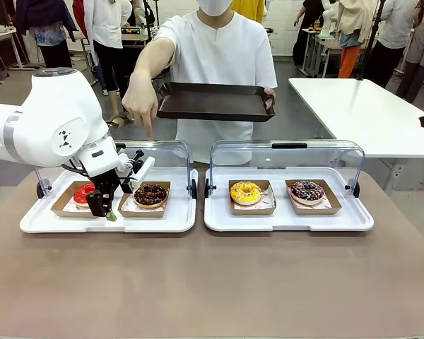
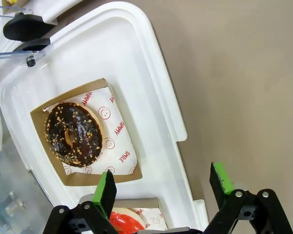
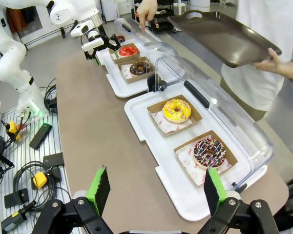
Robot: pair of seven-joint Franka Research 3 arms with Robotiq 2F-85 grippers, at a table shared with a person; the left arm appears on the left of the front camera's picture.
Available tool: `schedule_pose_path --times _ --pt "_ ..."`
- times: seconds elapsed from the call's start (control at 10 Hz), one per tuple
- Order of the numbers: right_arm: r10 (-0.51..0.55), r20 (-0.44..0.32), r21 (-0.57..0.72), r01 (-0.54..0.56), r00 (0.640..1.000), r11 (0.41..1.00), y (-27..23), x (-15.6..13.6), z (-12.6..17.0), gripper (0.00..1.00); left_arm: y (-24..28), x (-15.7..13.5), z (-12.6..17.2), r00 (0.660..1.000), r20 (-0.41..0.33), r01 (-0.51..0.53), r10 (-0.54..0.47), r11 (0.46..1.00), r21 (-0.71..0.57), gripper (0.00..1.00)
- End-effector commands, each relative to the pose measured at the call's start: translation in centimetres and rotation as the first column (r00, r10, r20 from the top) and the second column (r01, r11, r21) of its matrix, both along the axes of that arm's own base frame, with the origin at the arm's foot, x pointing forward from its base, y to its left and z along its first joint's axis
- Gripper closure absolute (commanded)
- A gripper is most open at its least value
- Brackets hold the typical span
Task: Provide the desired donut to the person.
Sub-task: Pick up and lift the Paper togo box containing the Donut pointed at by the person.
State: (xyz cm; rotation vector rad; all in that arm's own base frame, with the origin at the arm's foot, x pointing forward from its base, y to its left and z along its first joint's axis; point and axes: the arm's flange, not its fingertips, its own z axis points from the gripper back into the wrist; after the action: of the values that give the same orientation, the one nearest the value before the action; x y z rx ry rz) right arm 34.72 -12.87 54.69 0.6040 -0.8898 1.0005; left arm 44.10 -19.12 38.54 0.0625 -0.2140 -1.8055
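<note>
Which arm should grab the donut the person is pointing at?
Left. The open left gripper hangs over the white plastic tray beside the round chocolate donut with nut crumbs, under the person's pointing hand. The right gripper is past the other tray.

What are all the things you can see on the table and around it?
Table: one, brown.
Left tray, right tray: two, white, side by side.
Lids: two, clear, open behind the trays.
Boxes: four, brown, one under each donut.
Red donut, nutty chocolate donut: left tray.
Yellow donut, sprinkled chocolate donut: right tray.
Dark tray: one, held by the person in white.
Pointing hand: one, above the left tray.
Left claw: black, green pads, open, by the red donut.
Right claw: open, raised beyond the right tray.
</note>
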Motion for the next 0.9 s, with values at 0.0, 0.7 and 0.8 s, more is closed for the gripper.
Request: schedule_pose_path --times 0.0,0.7,0.8 --pt "0.007 0.011 0.018 -0.007 1.0 1.0 0.1 0.1 -0.1 0.0 0.0 0.0 0.0 1.0 0.0 0.0 0.0 1.0 0.0 0.0" --pt "0.007 0.011 0.018 -0.007 1.0 1.0 0.1 0.1 -0.1 0.0 -0.5 3.7 -2.4 0.99 -0.089 -0.105 0.109 0.993 0.048 0.0" --pt "0.007 0.011 0.018 -0.007 1.0 1.0 0.1 0.1 -0.1 0.0 -0.7 3.9 -2.8 0.988 -0.104 -0.113 0.118 0.992 0.058 0.0"
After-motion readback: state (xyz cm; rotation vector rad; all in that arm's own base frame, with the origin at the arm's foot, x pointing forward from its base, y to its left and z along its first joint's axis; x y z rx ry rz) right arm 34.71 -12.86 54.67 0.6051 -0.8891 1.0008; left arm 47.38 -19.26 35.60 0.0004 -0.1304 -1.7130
